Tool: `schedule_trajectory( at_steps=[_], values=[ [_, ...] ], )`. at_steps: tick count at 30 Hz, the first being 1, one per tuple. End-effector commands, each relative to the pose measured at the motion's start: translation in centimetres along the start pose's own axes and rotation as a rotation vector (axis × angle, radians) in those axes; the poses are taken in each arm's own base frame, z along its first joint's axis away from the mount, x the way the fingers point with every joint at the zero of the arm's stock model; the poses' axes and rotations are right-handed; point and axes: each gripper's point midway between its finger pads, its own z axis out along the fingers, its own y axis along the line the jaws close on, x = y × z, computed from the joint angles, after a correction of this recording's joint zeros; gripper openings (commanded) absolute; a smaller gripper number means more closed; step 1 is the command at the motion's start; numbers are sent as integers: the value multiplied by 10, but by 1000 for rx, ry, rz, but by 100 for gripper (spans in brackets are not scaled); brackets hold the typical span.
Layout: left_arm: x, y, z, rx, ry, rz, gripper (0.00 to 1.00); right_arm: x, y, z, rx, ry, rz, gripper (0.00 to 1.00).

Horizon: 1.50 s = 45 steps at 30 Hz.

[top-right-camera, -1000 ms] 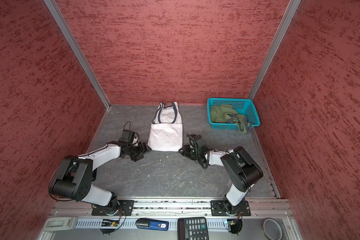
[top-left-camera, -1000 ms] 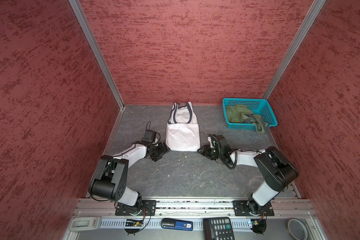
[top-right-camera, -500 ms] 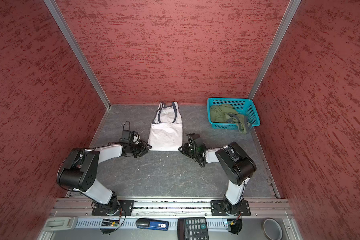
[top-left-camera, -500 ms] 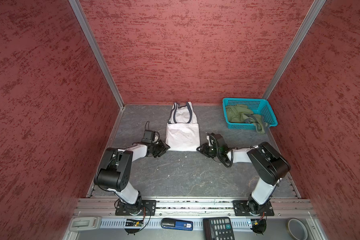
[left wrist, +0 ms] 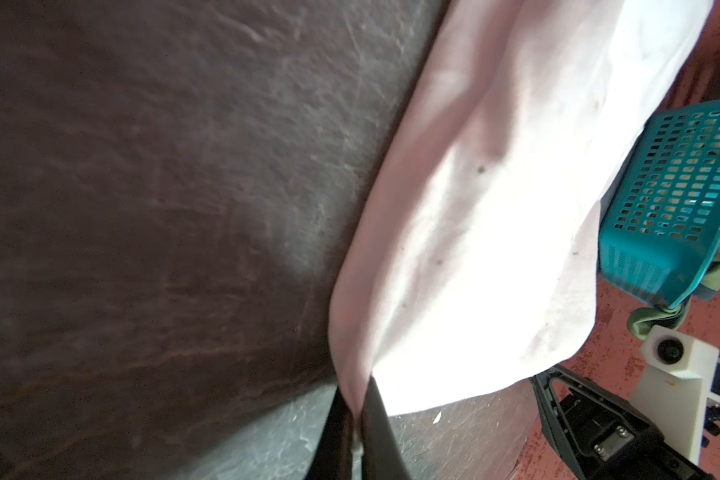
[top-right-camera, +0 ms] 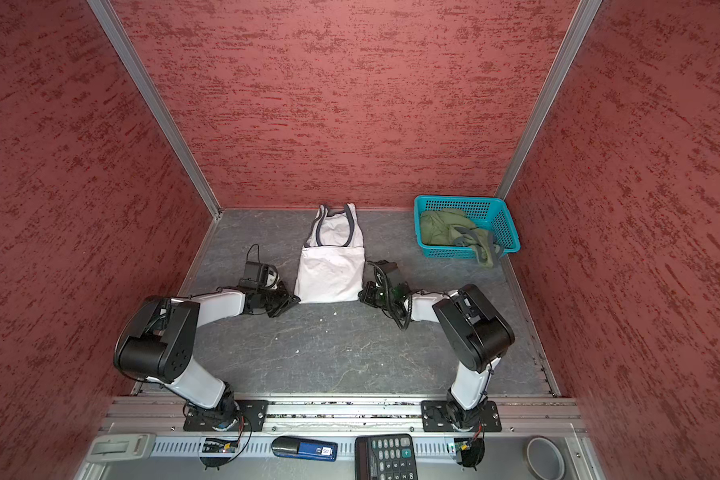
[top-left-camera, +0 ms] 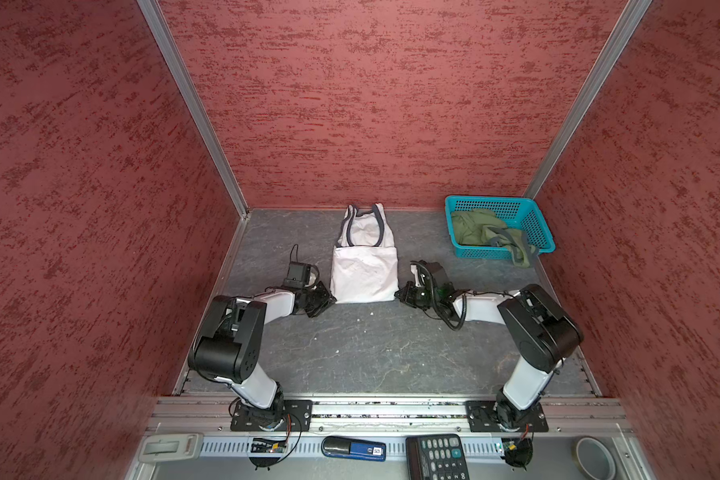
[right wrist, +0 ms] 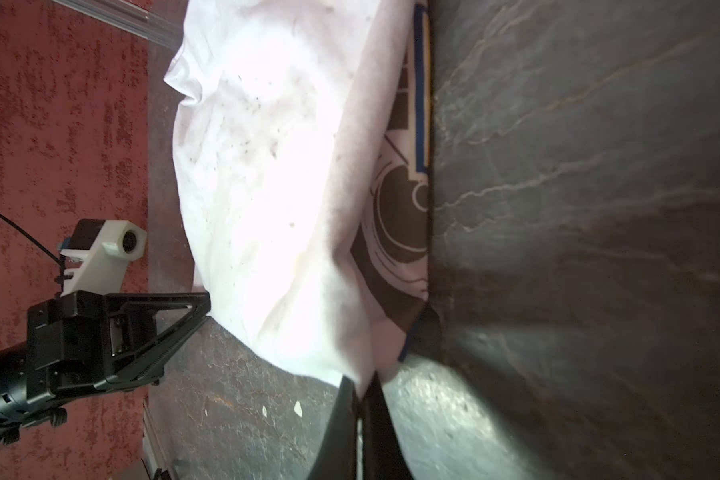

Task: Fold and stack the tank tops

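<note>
Both my left hand (top-left-camera: 328,298) and right hand (top-left-camera: 397,296) pinch the near corners of the white tank top (top-left-camera: 364,272), lying half-folded on the table (top-left-camera: 371,349); the olive tank top (top-left-camera: 474,228) sits in the basket (top-left-camera: 538,232). If either thin pinch slips while lifting, the fold goes crooked.

We are counting kinds.
We are finding one white tank top (top-left-camera: 364,274) and one olive green tank top (top-left-camera: 470,226), one teal basket (top-left-camera: 481,252), one left arm (top-left-camera: 275,305), one right arm (top-left-camera: 483,307), one calculator (top-left-camera: 437,457).
</note>
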Motion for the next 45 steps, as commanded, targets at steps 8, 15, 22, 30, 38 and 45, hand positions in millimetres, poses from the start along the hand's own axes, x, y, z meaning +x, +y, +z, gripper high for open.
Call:
schedule_trajectory(
  at_steps=[8, 15, 22, 30, 38, 45],
  values=[
    [17, -13, -47, -4, -73, 31, 0, 10, 25, -46, 17, -35, -78, 0],
    [53, -21, -102, -53, -50, -4, 2, 19, 71, -96, -40, -59, -142, 0],
    [73, -54, -153, 13, -78, -3, 4, 9, 118, -137, -126, -105, -168, 0],
    [44, -102, -175, 110, -137, 9, 6, -22, 150, -158, -114, -194, -237, 0],
    [-21, -125, -139, 131, -127, -38, 8, -73, 164, -123, -110, -224, -277, 0],
    [-75, -145, -105, 104, -122, -62, 10, -123, 142, -79, -103, -198, -212, 0]
  ],
)
